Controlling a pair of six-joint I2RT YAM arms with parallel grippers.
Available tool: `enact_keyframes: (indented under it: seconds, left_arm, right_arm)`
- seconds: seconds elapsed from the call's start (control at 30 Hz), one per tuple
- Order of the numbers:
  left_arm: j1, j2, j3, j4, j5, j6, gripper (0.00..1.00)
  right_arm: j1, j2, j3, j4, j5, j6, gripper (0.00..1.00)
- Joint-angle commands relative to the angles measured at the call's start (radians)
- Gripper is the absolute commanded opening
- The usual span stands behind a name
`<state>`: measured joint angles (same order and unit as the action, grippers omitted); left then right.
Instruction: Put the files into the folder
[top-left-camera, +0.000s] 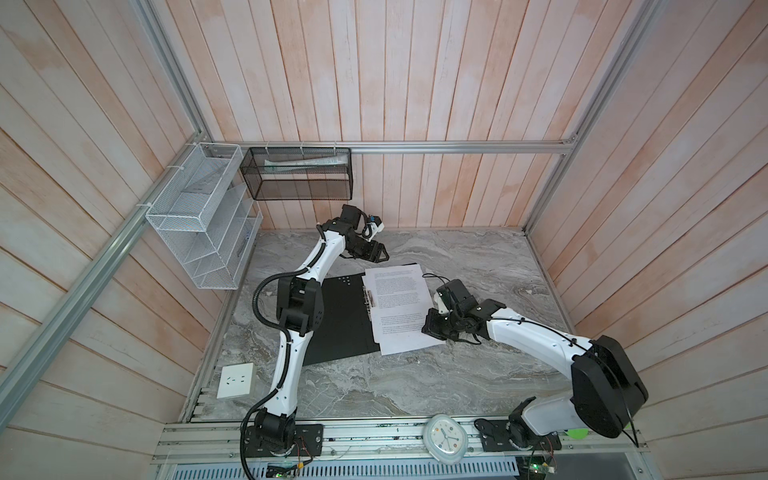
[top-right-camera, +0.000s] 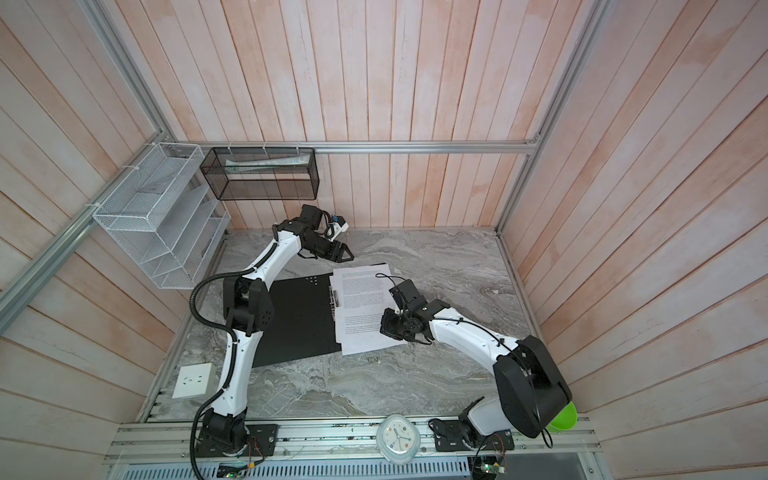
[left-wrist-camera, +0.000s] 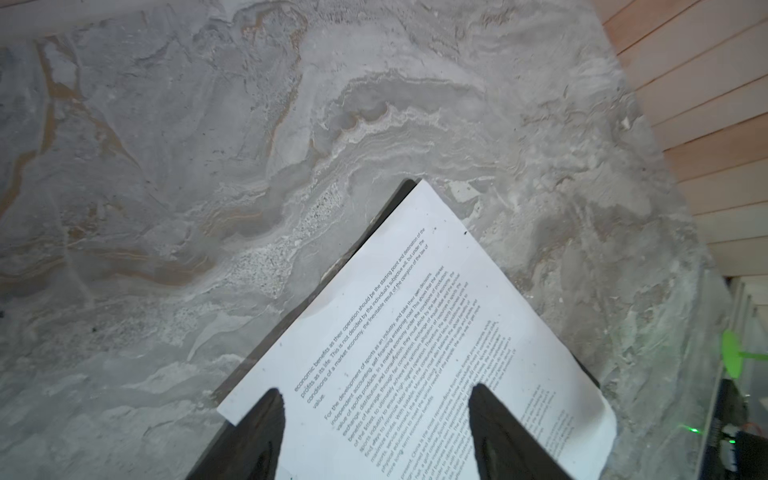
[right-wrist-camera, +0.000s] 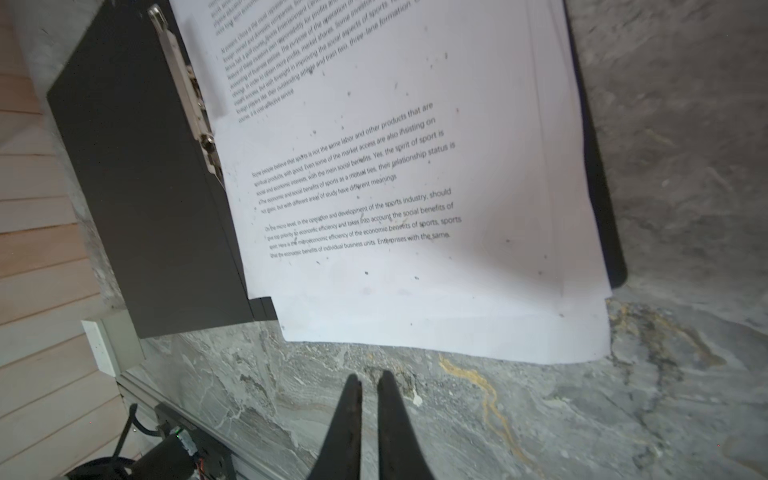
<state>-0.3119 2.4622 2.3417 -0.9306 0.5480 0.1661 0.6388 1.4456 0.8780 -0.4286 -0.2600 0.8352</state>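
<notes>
Grey marble-pattern table (top-left-camera: 457, 374), mostly bare on the right and near side. Open folder (top-left-camera: 345, 316) lies flat on it left of centre, black inside up, metal clip (top-left-camera: 369, 297) along the spine. The files (top-left-camera: 399, 307) lie printed side up on its right half, near edge sticking past the folder over bare table. White socket plate (top-left-camera: 235, 380) lies at the near left edge, apart from the folder.
</notes>
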Motion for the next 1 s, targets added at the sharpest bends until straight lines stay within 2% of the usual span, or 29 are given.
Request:
enact_keyframes:
  seconds: [0.0,0.13,0.33,0.6,0.97]
  left_arm:
    - [-0.017,0.021,0.019,0.062,-0.089,0.062,0.73]
    - [-0.027,0.086,0.070,0.072,-0.108,0.051,0.72]
    - [-0.029,0.105,0.043,0.147,-0.181,0.047,0.73]
    - [-0.030,0.142,0.059,0.131,-0.143,0.051,0.72]
    - [-0.032,0.184,0.074,0.097,-0.088,0.044,0.70]
  right_arm:
    - [0.014,0.005,-0.011,-0.088,-0.009,-0.057,0.11]
    - [0.035,0.012,-0.007,-0.154,0.023,-0.080,0.11]
    - [0.110,0.030,-0.042,-0.145,0.044,-0.044,0.11]
    - [0.198,0.114,-0.038,-0.125,0.079,-0.011,0.11]
    - [0.238,0.199,0.008,-0.110,0.114,-0.004,0.10]
